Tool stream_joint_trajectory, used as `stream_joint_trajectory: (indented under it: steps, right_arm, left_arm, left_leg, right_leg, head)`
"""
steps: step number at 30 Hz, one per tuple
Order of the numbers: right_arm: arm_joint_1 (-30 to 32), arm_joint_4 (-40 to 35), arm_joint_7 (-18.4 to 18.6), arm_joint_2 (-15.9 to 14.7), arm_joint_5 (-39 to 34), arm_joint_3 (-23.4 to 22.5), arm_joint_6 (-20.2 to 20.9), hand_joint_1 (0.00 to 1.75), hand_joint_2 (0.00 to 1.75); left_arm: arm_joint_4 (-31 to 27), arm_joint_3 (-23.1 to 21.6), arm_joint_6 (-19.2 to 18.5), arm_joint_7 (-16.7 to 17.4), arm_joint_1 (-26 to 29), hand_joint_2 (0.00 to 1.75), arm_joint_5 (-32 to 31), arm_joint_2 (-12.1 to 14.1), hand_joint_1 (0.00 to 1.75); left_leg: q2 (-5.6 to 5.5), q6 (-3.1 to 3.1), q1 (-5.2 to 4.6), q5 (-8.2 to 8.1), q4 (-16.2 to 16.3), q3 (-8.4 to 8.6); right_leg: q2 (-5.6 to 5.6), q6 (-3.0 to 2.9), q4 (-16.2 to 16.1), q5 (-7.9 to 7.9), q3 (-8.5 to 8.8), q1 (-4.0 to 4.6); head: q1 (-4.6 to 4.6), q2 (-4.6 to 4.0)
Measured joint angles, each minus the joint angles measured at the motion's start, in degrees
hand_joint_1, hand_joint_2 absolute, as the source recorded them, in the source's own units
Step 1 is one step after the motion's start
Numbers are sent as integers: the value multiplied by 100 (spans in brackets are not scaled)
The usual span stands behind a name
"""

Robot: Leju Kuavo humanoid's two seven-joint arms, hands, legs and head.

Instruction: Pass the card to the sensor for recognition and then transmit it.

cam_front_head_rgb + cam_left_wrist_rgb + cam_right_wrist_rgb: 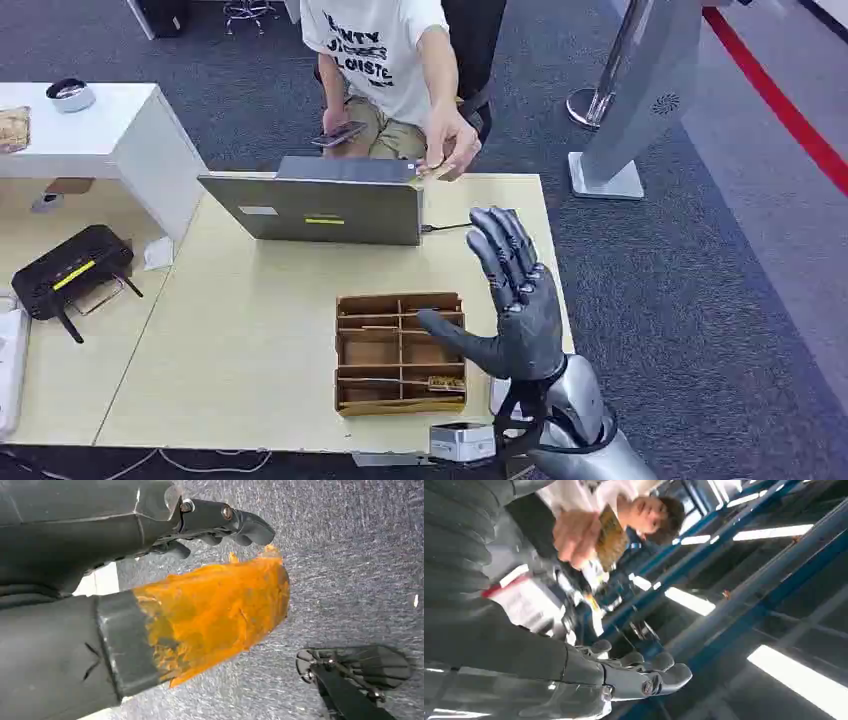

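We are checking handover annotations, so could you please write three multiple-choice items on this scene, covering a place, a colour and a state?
1. Where is the card?
A. In the wooden tray
B. In the seated person's hand, beyond the laptop
C. In the robot's right hand

2. What colour is the router on the left table?
A. Black
B. White
C. Red

3. How is the robot's right hand?
A. Closed around the card
B. Resting flat on the table
C. Raised, fingers apart, holding nothing

Answers: 1 B, the person's hand pinches the card past the laptop edge. 2 A, its casing is black with a yellow strip. 3 C, the palm is upright above the wooden divided tray with nothing in it.
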Motion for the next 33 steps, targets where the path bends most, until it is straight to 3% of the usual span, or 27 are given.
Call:
stream_joint_trajectory:
  steps: [3,11,16,23,24,25,26,27,29,33]
  right_arm:
    - [-306,353,241,0,434,51,-92,0,175]
    - [-568,807,334,0,615,96,-147,0,175]
    - [-884,1250,752,0,1327,81,-221,0,175]
    - [-1486,2070,1045,2,1851,-72,-247,0,175]
    - [-1551,2166,1058,2,1863,-87,-245,10,175]
    - [-1636,2321,1082,4,1879,-100,-245,103,175]
    - [-1716,2457,1102,11,1883,-122,-245,143,175]
    - [-1758,2541,1111,11,1883,-155,-247,161,175]
    - [-1756,2595,1141,13,1892,-190,-247,173,175]
    - [-1750,2696,1141,15,1879,-229,-249,175,175]
  left_arm:
    - [0,-4,-37,7,-14,0,-64,0,0]
    - [0,-7,-48,13,-13,0,-92,0,0]
    - [0,-22,-85,39,-30,0,-199,0,0]
    - [0,-79,-153,107,-116,0,-300,0,0]
    - [0,-85,-157,116,-121,0,-300,0,0]
    - [0,-111,-162,120,-126,0,-300,0,0]
    - [0,-133,-166,120,-134,0,-302,0,0]
    - [0,-151,-166,120,-140,0,-302,0,0]
    - [0,-157,-166,122,-137,0,-302,0,0]
    - [0,-160,-166,153,-146,0,-300,0,0]
  left_leg:
    - [-1,0,0,2,0,2]
    - [-3,2,0,4,1,0]
    - [0,2,0,4,1,2]
    - [-2,4,-1,12,3,1]
    - [-2,4,-1,12,3,1]
    - [-1,4,-1,12,3,1]
    - [-1,4,-1,12,3,2]
    - [-3,4,-1,13,4,2]
    - [-3,3,-1,12,4,0]
    - [-3,4,-1,12,4,0]
  right_leg:
    - [-1,1,0,2,1,0]
    - [-2,1,0,3,1,0]
    - [0,2,0,5,1,0]
    - [-1,3,0,14,2,-1]
    - [-1,3,0,15,1,-1]
    - [0,3,0,15,1,-1]
    - [0,2,0,15,1,-1]
    - [-2,3,0,15,1,0]
    - [-2,3,0,14,1,0]
    - [0,3,0,14,-1,0]
  head:
    - [-2,0]
    - [0,0]
    - [0,0]
    - [0,0]
    - [2,0]
    - [-2,0]
    - [2,0]
    - [-2,0]
    - [-2,0]
    - [0,0]
